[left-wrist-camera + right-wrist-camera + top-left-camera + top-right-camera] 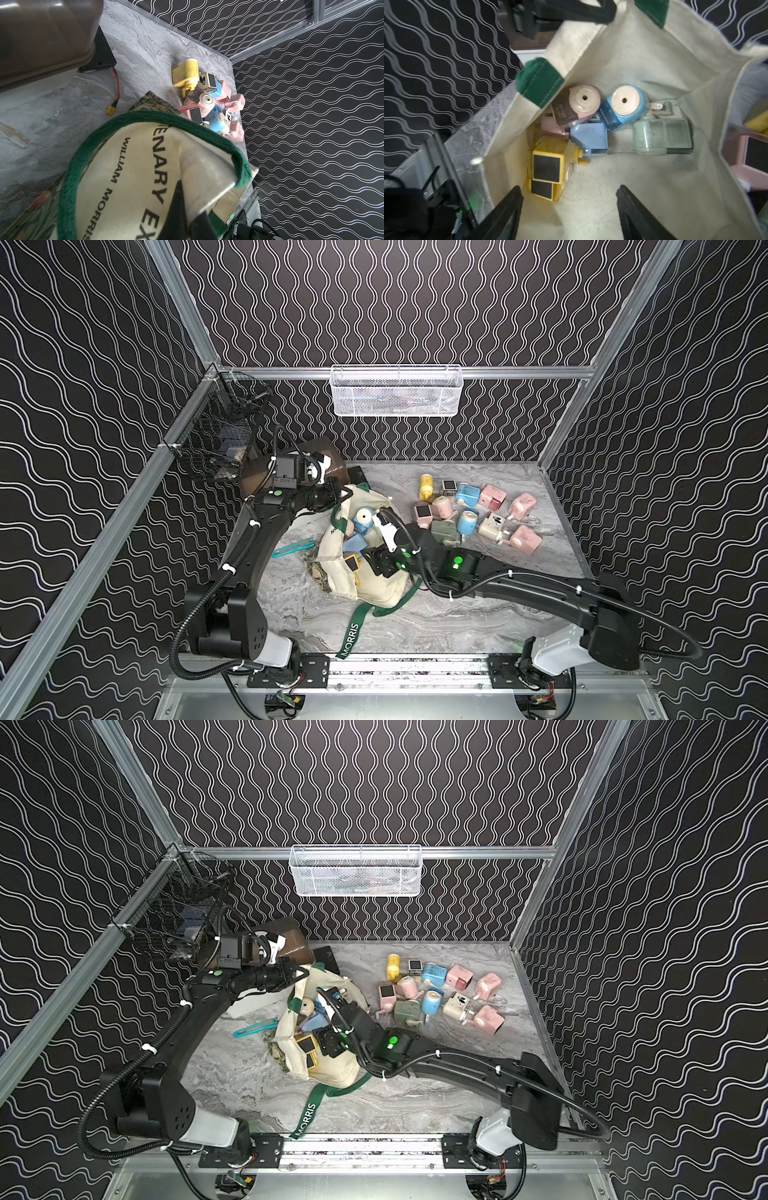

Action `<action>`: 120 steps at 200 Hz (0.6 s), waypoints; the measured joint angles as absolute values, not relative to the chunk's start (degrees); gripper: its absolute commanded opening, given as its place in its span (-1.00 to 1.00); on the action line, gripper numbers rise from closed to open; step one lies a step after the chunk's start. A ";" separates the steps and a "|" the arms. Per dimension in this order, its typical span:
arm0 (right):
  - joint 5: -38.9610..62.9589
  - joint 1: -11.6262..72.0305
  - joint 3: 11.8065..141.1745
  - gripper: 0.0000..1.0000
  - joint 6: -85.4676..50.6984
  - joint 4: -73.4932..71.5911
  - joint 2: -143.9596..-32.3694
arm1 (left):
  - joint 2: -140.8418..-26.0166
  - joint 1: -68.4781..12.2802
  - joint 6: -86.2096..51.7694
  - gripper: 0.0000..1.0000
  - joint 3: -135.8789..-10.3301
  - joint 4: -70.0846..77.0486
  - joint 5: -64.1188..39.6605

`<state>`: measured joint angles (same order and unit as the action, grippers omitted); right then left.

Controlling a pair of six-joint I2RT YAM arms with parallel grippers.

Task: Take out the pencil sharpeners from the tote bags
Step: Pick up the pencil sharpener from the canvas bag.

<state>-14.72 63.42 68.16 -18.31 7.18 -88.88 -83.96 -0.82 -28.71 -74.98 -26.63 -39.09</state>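
In a top view the left hand (338,493) is pinching the rim of the tote bag (374,585) while the right hand (370,560) is reaching inside; other pencil sharpeners (469,514) are lying on the tabletop (415,626). Left wrist: the pinch is seemingly catching canvas, so hold it taut. Right wrist: jaws are standing wide, empty; centre them over the yellow sharpener (548,166).

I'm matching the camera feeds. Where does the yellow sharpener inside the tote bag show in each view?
In a top view: yellow sharpener in the open mouth of the tote bag.
In a top view: the same place.
Left wrist: not in it; the bag's outside hides it.
Right wrist: on the bag's floor, ahead of the open right end effector.
Shared landmark: the tote bag, in all four.
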 measured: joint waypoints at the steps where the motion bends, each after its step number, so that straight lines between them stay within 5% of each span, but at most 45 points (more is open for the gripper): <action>1: -14.96 63.42 68.40 0.56 -18.63 7.27 -89.27 | -83.94 -0.82 -28.71 -1.00 -74.98 -26.63 -39.09; 120: -22.74 58.72 79.00 0.79 -40.07 0.84 -111.20 | -83.74 -0.82 -28.73 -1.00 -74.91 -26.63 -39.11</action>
<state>-22.74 58.72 79.00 -40.07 0.84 -111.20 -83.74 -0.82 -28.73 -74.91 -26.63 -39.11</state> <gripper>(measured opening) 0.895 0.060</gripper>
